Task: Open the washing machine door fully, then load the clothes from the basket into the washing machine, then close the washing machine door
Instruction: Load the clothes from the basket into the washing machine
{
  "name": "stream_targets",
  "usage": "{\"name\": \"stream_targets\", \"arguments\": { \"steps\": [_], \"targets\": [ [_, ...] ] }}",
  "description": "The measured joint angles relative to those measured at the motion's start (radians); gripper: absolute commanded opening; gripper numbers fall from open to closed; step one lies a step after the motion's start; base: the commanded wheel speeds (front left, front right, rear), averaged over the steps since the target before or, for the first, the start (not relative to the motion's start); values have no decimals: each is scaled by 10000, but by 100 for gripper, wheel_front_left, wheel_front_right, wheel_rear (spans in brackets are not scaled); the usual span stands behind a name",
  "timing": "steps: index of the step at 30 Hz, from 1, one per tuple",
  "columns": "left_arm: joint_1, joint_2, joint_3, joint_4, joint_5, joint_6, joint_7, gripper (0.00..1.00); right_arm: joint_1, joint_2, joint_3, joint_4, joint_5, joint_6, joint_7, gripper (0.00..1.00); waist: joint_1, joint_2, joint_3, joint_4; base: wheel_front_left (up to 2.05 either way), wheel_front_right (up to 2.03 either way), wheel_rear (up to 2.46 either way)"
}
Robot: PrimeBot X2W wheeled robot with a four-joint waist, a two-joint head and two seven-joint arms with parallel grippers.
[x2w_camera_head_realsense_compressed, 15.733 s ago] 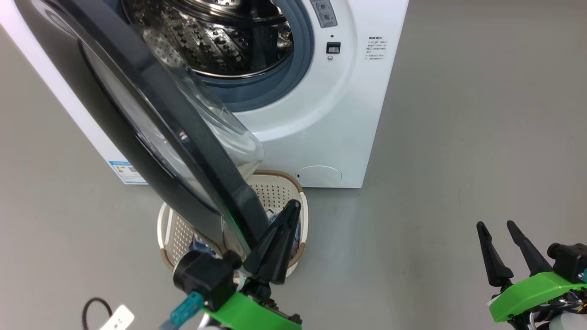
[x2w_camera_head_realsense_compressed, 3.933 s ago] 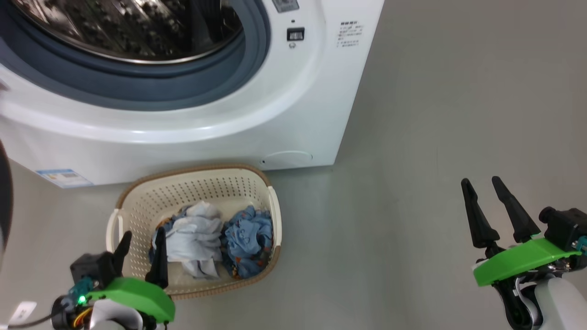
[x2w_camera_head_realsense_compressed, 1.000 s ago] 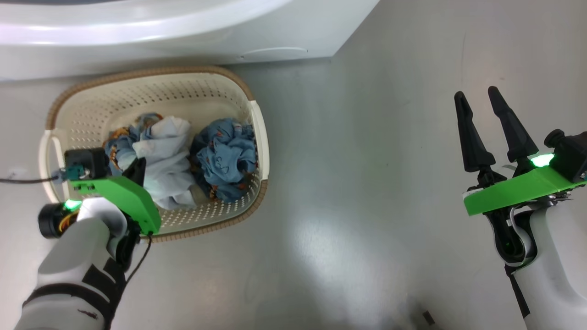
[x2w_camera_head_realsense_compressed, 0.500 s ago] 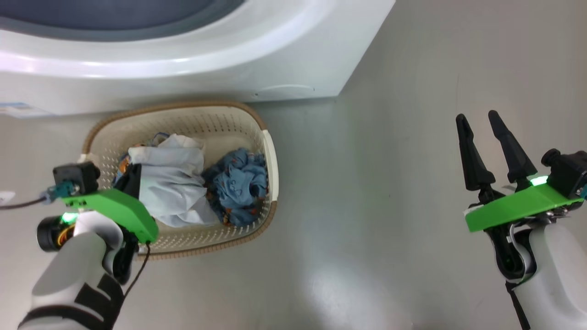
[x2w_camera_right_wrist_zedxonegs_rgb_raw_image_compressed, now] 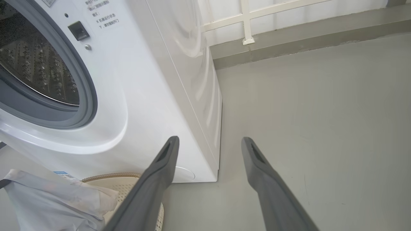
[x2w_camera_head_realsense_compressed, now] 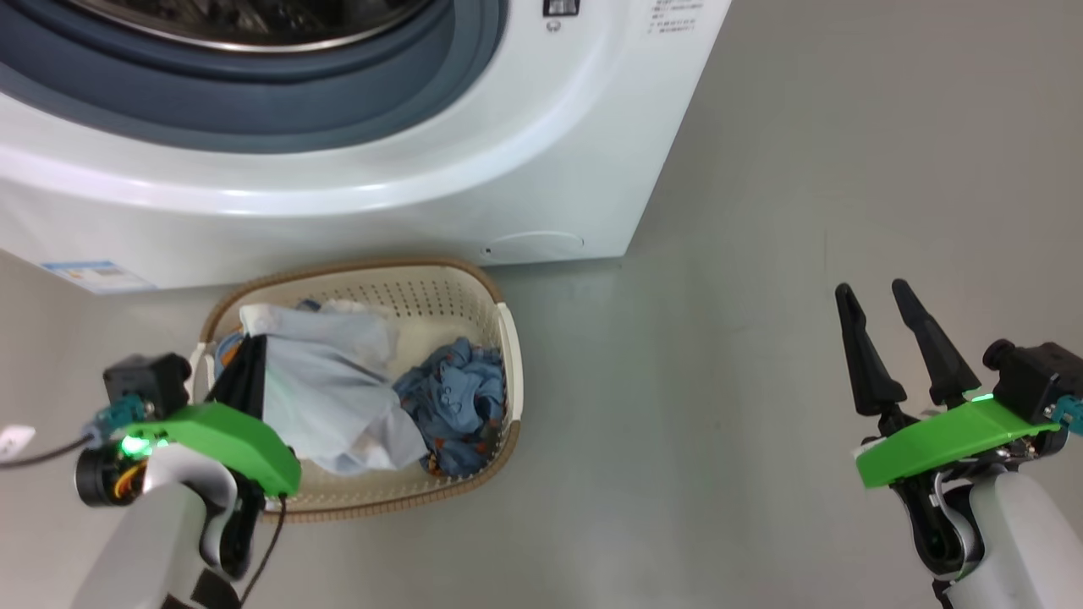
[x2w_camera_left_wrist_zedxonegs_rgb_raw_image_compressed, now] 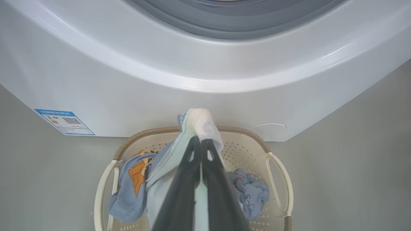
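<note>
We are facing the washing machine (x2w_camera_head_realsense_compressed: 525, 169), its white front bulging out over the basket (x2w_camera_head_realsense_compressed: 508, 355). The basket is sitting on the grey floor (x2w_camera_head_realsense_compressed: 719, 440) close to the machine's foot, below and between the blue label sticker (x2w_camera_head_realsense_compressed: 97, 275) and the round cap (x2w_camera_head_realsense_compressed: 535, 245). Above it the grey-blue gasket (x2w_camera_head_realsense_compressed: 254, 93) is ringing the uncovered steel drum (x2w_camera_right_wrist_zedxonegs_rgb_raw_image_compressed: 35, 64). To the right of the machine's corner edge, bare floor is running out to the wall (x2w_camera_right_wrist_zedxonegs_rgb_raw_image_compressed: 305, 12), and there our right hand (x2w_camera_head_realsense_compressed: 871, 288) is hovering well apart from everything, its two dark fingers spread wide and touching nothing. Our left hand (x2w_camera_left_wrist_zedxonegs_rgb_raw_image_compressed: 201, 142) is reaching over the near left side of the basket, fingers pressed together and pinching a fold of the pale white-blue garment (x2w_camera_head_realsense_compressed: 338, 397). The cloth is bunching over the fingertips and draping down into the basket. The blue printed garment (x2w_camera_head_realsense_compressed: 457, 406) is lying crumpled in the basket's right half, just beside the pale one, and more blue cloth with an orange print is showing at the left.
</note>
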Motion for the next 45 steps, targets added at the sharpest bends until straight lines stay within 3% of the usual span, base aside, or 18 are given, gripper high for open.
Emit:
{"name": "stream_targets", "arguments": {
  "steps": [16, 31, 45],
  "targets": [
    [2598, -456, 1827, -2953, 1555, 0, 0, 0, 968, -25, -163, 98, 0, 0, 0, 100, 0, 0, -1280, -19, 0, 0, 0],
    [4670, -1005, 3160, -5582, 2640, 13, -13, 0, 1388, -38, -357, 82, -2, 0, 0, 100, 0, 0, -1753, -243, 0, 0, 0],
    [5193, -1404, 3377, -6589, 3074, 15, -13, 0, 1393, -2, -514, 23, -2, 0, 0, 100, 0, 0, -1592, -381, 0, 0, 0]
  ]
}}
